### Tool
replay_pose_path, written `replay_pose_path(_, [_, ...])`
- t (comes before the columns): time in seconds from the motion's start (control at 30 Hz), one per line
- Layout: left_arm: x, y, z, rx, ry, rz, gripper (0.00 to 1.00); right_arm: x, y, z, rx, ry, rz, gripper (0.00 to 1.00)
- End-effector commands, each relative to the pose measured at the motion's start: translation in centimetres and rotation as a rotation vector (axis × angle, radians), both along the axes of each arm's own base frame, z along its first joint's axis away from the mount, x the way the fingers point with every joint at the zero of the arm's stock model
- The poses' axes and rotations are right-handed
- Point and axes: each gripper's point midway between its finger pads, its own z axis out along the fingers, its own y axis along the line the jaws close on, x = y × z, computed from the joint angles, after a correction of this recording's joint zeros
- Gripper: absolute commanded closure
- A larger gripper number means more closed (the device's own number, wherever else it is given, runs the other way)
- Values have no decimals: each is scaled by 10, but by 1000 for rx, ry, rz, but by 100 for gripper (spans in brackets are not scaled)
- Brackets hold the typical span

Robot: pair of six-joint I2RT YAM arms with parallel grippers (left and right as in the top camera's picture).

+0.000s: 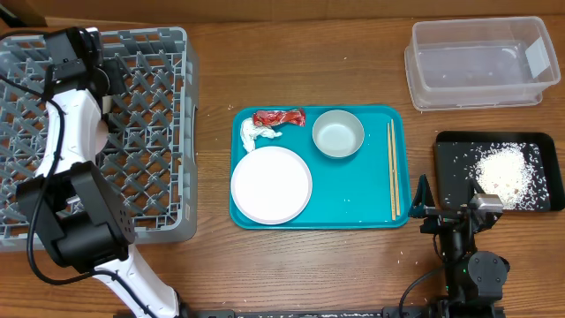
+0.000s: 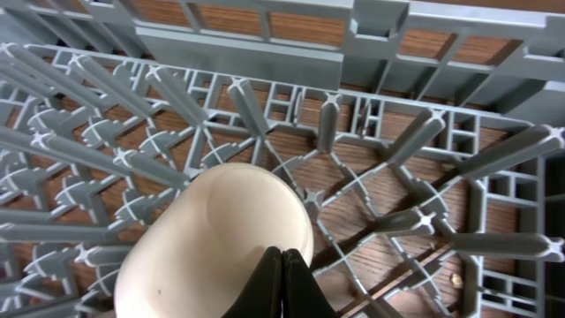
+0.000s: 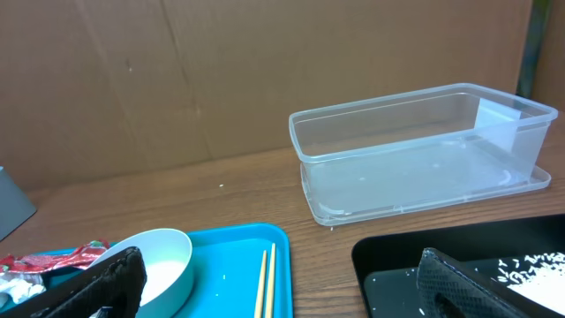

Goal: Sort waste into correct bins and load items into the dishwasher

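Observation:
In the left wrist view my left gripper [image 2: 282,254] is shut, fingertips pressed together, right over a small white cup [image 2: 212,238] that rests among the pegs of the grey dishwasher rack [image 2: 415,141]. Overhead, that arm reaches over the rack [image 1: 168,132] and hides the cup. On the teal tray [image 1: 353,190] lie a red wrapper [image 1: 279,117], a white tissue wad [image 1: 257,132], a grey-green bowl [image 1: 338,134] and a white plate [image 1: 271,185]. The clear bin [image 1: 477,64] stands at the back right. My right gripper [image 1: 446,205] is open beside the tray's right edge, holding nothing.
Two wooden chopsticks [image 1: 392,168] lie along the tray's right side. A black tray [image 1: 455,163] with a heap of white grains [image 1: 508,172] sits just right of the right gripper. A cardboard wall [image 3: 221,79] stands behind the clear bin [image 3: 424,150].

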Motion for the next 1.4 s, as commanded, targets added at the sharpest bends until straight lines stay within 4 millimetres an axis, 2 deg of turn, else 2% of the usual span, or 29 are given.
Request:
replay_pose_path(0.0, [-7, 18, -1, 62, 30, 46, 96, 0, 2, -2, -6, -3, 8, 0])
replay_pose_path(0.13, [-12, 26, -3, 47, 37, 74, 96, 0, 2, -2, -6, -3, 8, 0])
replay_pose_path(0.3, [-25, 45, 2, -20, 6, 221, 96, 0, 2, -2, -6, -3, 8, 0])
replay_pose_path(0.47, [-36, 59, 23, -56, -51, 308, 96, 0, 2, -2, -6, -3, 8, 0])
replay_pose_path(0.63, [-50, 70, 53, -102, -124, 375, 96, 0, 2, -2, -6, -3, 8, 0])
replay_pose_path(0.73, [-45, 55, 68, -179, -169, 281, 96, 0, 2, -2, -6, -3, 8, 0])
replay_pose_path(0.87, [-20, 4, 81, -280, -230, -67, 96, 0, 2, -2, -6, -3, 8, 0])
replay_pose_path(0.97, [-9, -18, 78, -257, -224, -166, 96, 0, 2, -2, -6, -3, 8, 0])
replay_pose_path(1.07, [-2, -24, 66, -179, -185, -179, 96, 0, 2, -2, -6, -3, 8, 0])
replay_pose_path(1.23, [5, -9, 40, -31, -105, -82, 96, 0, 2, -2, -6, -3, 8, 0])
replay_pose_path(1.37, [3, 0, 17, -9, -45, -55, 96, 0, 2, -2, -6, -3, 8, 0])
